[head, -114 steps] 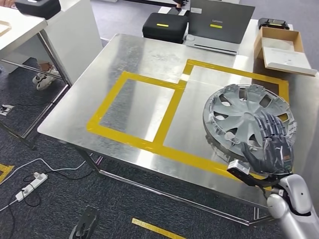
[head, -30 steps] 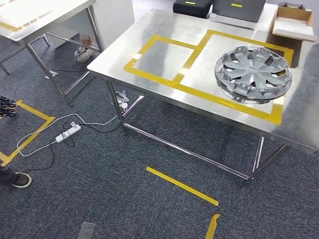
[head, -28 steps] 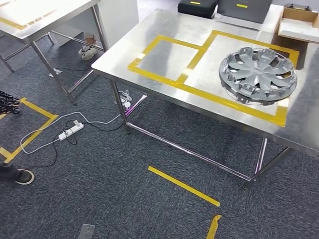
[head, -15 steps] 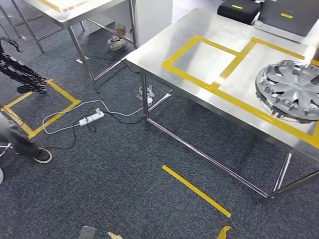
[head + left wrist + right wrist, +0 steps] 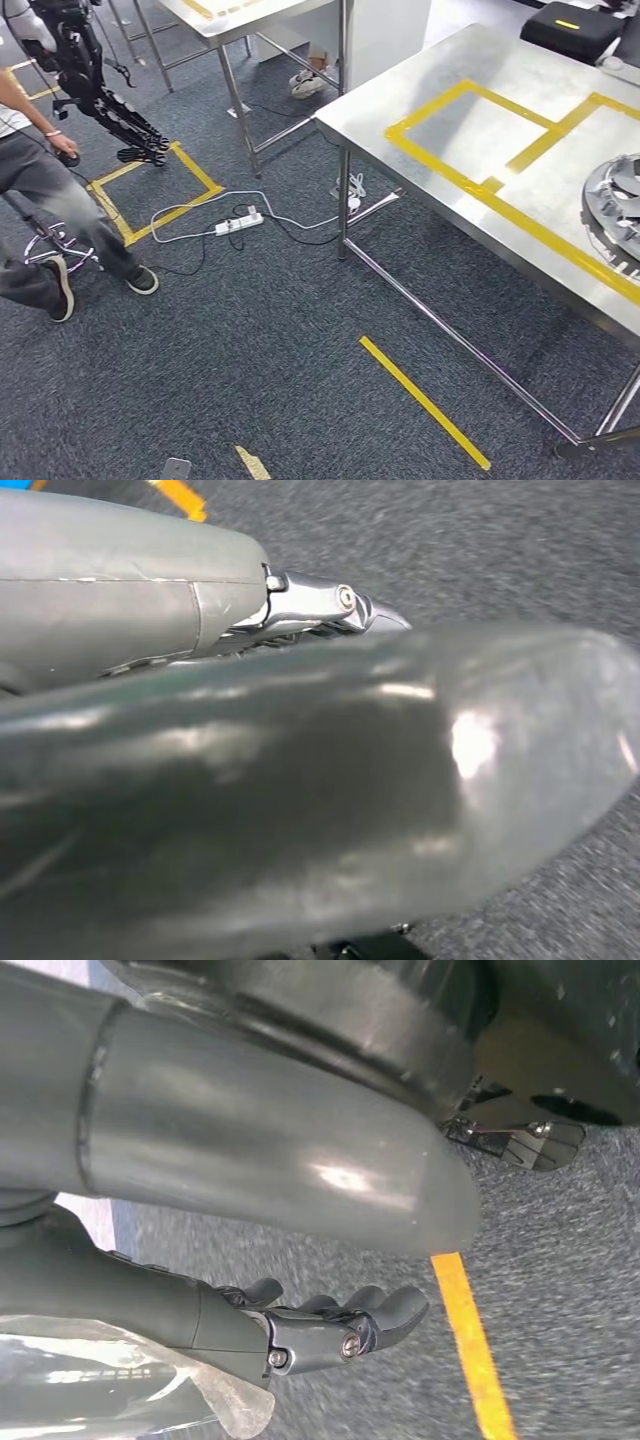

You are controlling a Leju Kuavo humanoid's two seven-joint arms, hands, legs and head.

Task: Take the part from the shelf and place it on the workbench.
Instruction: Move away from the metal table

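One ribbed silver hubcap (image 5: 615,225) on steel workbench (image 5: 521,120).

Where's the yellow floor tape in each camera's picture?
Head view: yellow tape on the carpet, before the workbench.
Left wrist view: a yellow tape corner on carpet.
Right wrist view: yellow tape past the right hand.
Shared landmark: the carpet; possibly different strips.

Head view bright, even overhead light; my workbench (image 5: 483,130) steel shows soft glare, grey shadow upper centre. Wrist views dimmer: close shell blurred, white glint mid-right, carpet (image 5: 528,540) smeared at frame edges.
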